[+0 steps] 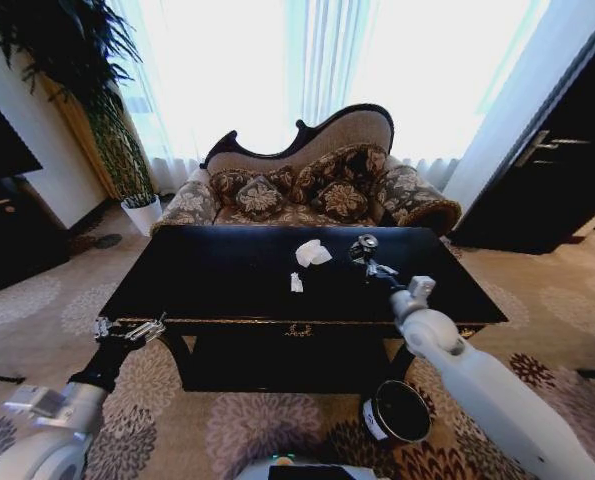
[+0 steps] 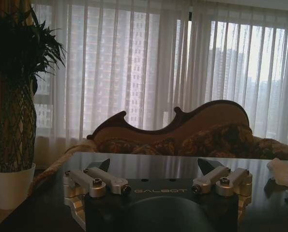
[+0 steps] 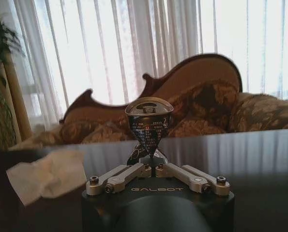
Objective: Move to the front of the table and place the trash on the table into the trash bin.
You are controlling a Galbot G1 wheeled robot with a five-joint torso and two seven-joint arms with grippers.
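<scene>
Head view: on the glossy black rectangular table (image 1: 227, 275) lie a lumpy white tissue (image 1: 312, 253) and a tiny white scrap (image 1: 296, 283); the right gripper (image 1: 374, 266) holds a small shiny dark crushed can (image 1: 363, 245) upright. A black cylindrical bin (image 1: 397, 412) stands on the floor below.

Left wrist view: left gripper (image 2: 153, 169) spread wide, empty (at the table's front-left edge).

Right wrist view: fingers (image 3: 129, 172) pinch the can's (image 3: 149, 123) narrowed base

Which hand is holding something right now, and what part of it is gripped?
The right hand pinches the crushed shiny metal can by its narrow lower end. The left hand is open, holding nothing.
</scene>
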